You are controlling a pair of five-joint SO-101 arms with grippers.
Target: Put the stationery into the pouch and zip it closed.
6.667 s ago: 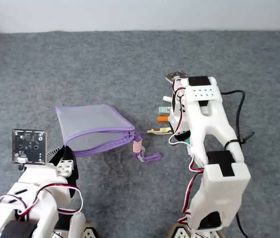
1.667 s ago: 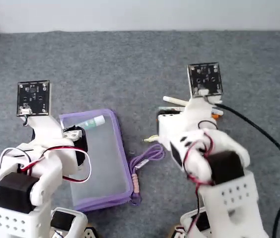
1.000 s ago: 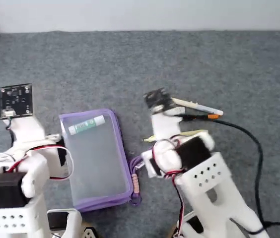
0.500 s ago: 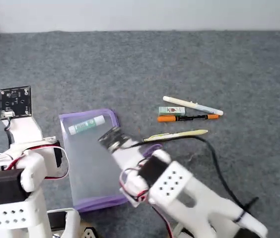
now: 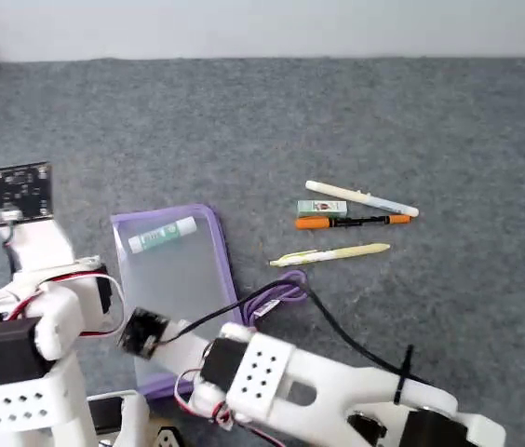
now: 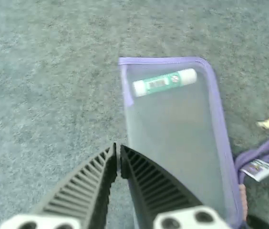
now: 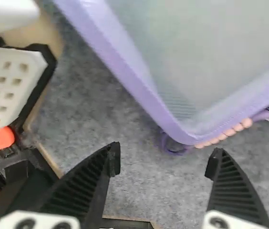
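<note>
Jaws pressed together with nothing between them on the left gripper [image 6: 117, 151], poised above the grey carpet [image 5: 272, 121] just beside one long edge of the pouch [image 6: 177, 129]. Jaws spread wide apart and empty on the right gripper [image 7: 165, 157], held low over the carpet just off the pouch's near corner, close to a short string of pink beads [image 7: 225, 132] at that corner and to the white perforated base of an arm [image 7: 5, 90]. Lying flat between the two arms, the pouch [image 5: 183, 298]: a see-through rectangle, pale grey in the middle, bound all round in purple. Seen through its clear wall at the far end, one white glue stick [image 5: 161, 236] with a green label band, set slightly askew; print on the band too small to make out. Impossible to say whether the zip is open or shut. Trailing from the pouch's right side, a looped purple cord [image 5: 279, 291] with a small white tag [image 6: 259, 168], its lettering unreadable. Out on the carpet to the right of the pouch, well apart from it, four more pieces of stationery in a loose stack of rows: a white pen [image 5: 360, 198] farthest back, a small green box [image 5: 322, 209] just beside it, an orange pen [image 5: 351, 222] next, and a yellow pen [image 5: 332, 253] nearest the cord.
</note>
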